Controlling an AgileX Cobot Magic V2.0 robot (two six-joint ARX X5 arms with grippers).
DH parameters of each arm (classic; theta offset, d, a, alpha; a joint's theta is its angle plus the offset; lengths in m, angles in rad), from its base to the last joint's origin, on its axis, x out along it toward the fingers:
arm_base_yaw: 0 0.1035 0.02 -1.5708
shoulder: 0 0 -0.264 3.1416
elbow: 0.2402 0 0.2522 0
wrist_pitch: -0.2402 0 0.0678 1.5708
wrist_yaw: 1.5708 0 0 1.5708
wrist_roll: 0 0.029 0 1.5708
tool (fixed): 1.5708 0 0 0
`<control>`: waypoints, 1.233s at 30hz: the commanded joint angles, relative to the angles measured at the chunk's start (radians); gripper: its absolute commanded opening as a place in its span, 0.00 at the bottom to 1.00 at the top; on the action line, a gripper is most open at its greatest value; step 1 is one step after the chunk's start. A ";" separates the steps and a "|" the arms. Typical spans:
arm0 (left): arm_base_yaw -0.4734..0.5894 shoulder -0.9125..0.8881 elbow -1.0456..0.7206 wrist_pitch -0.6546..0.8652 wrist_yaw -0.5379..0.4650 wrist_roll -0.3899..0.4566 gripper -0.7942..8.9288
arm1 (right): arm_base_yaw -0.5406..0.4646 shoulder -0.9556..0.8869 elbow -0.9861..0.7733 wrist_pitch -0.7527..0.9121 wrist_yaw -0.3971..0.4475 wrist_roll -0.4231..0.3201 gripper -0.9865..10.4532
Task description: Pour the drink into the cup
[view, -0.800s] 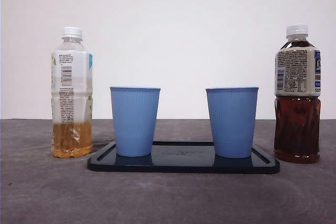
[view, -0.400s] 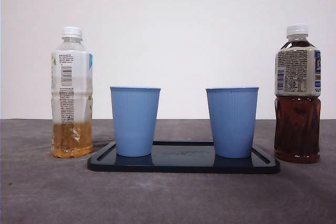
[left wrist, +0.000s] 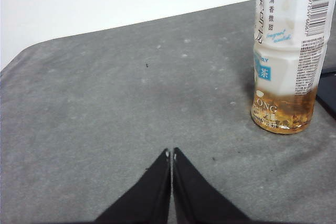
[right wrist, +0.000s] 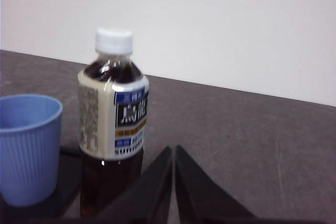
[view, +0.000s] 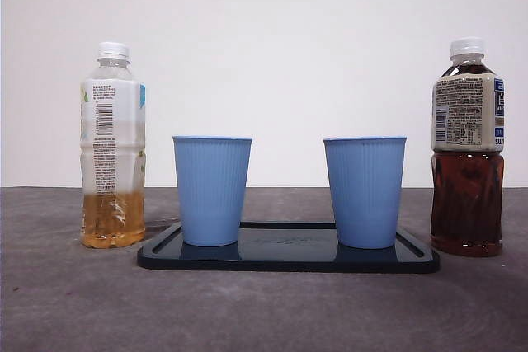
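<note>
Basically nothing has changed over the last second: dark tea bottle (view: 467, 147) capped and upright on the table, just beside the tray (view: 288, 259) holding two blue cups (view: 212, 190), so pouring hasn't begun. Pale tea bottle (view: 113, 146) stands capped at the tray's other end. Right gripper (right wrist: 174, 149) jaws pressed together, empty, near the dark bottle; left gripper (left wrist: 171, 153) likewise closed, empty, near the pale one.

The grey surface (view: 264, 311) carries a dark tray (view: 289, 258) plus two capped bottles: a pale tea bottle (view: 113, 146) standing off to one side ahead of the left jaws, and a dark tea bottle (view: 467, 147) just ahead of the right jaws.
</note>
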 commanded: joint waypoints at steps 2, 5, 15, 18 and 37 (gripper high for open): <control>0.002 -0.002 -0.014 -0.024 0.000 -0.010 0.09 | -0.002 -0.016 -0.024 -0.020 0.005 0.015 0.09; 0.002 -0.002 -0.014 -0.024 0.000 -0.010 0.09 | -0.002 -0.016 -0.024 -0.056 0.005 0.013 0.09; 0.002 -0.002 -0.014 -0.024 0.000 -0.010 0.09 | -0.002 -0.016 -0.024 -0.186 0.006 0.011 0.09; 0.002 -0.002 -0.014 -0.024 0.000 -0.010 0.09 | -0.001 -0.016 -0.024 -0.183 0.004 0.011 0.09; 0.002 -0.002 -0.014 -0.024 0.000 -0.010 0.09 | -0.001 -0.016 -0.023 -0.167 0.005 0.010 0.09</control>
